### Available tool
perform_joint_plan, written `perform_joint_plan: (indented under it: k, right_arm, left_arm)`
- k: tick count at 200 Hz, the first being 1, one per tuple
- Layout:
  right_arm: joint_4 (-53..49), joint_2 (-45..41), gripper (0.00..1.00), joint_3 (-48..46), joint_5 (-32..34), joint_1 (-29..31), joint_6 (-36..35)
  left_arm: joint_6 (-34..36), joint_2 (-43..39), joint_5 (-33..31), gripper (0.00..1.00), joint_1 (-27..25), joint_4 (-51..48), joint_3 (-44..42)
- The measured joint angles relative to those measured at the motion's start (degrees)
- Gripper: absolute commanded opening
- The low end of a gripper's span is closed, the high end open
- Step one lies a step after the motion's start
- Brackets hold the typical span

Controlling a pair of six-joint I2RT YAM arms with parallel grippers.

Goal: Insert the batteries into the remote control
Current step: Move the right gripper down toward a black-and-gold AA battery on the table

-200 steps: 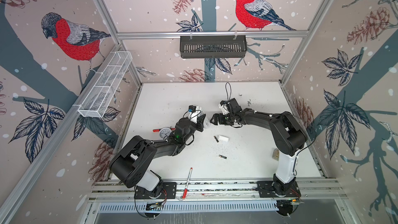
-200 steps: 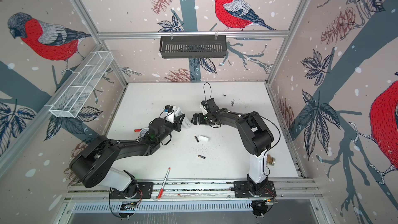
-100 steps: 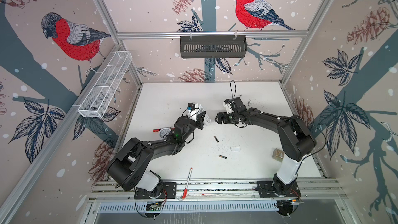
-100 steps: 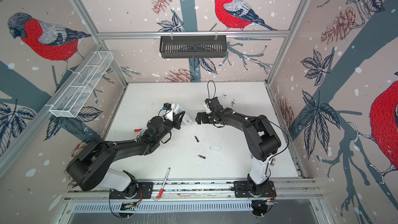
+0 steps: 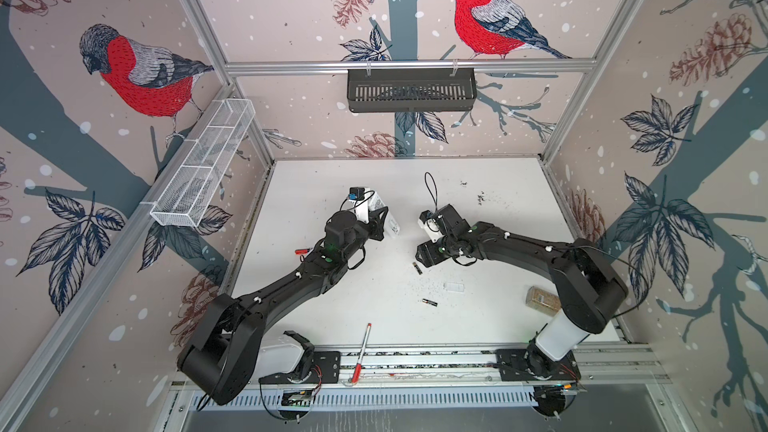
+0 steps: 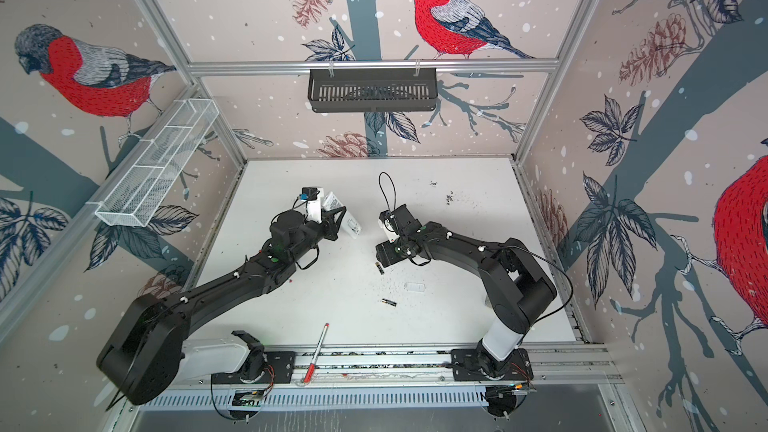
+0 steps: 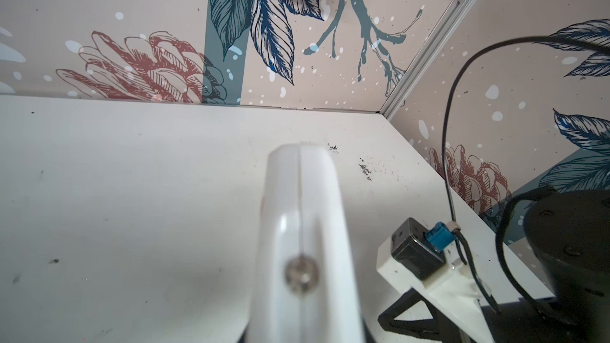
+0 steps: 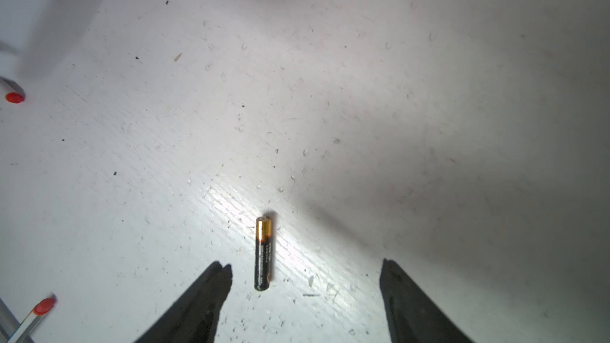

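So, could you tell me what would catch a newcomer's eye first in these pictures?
The left gripper holds the white remote control up off the table, left of centre. Opposite it, the right gripper stands open over a battery lying mid-table, with a second battery nearer the front edge.

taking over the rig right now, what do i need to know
Left gripper: shut on the remote, held off the table.
Right gripper: jaws open either side of one battery lying on the table, not gripping it.
Second battery: on the table nearer the front, untouched.
Done: remote picked up.
Left: grab and load both batteries.
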Motion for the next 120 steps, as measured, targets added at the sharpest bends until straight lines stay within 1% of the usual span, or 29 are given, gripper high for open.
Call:
perform_joint_plan:
  k: [20, 53, 76, 100, 120]
  right_arm:
    - [-1.64, -0.33, 0.67, 0.02, 0.72, 1.92, -0.09]
    - [-4.50, -0.09, 0.64, 0.63, 2.73, 4.33, -0.07]
    - [-5.95, -0.57, 0.64, 0.02, 3.30, 6.45, -0.09]
    - [-7.85, -3.08, 0.64, -1.79, 3.30, 9.20, -1.09]
    - [-9.62, -4.61, 0.65, -2.62, 3.32, 10.21, -1.07]
  left_arm:
    - [-0.79, -2.75, 0.00, 0.00, 0.68, -1.46, -1.81]
    - [-1.73, -5.49, 0.24, 0.00, 1.57, -3.48, -3.21]
    - [-2.03, -6.71, 0.85, 0.00, 1.95, -4.42, -3.21]
    - [-2.19, -7.80, 1.11, 0.00, 2.10, -5.01, -3.76]
    - [-2.47, -8.02, 1.25, 0.00, 2.16, -5.03, -4.22]
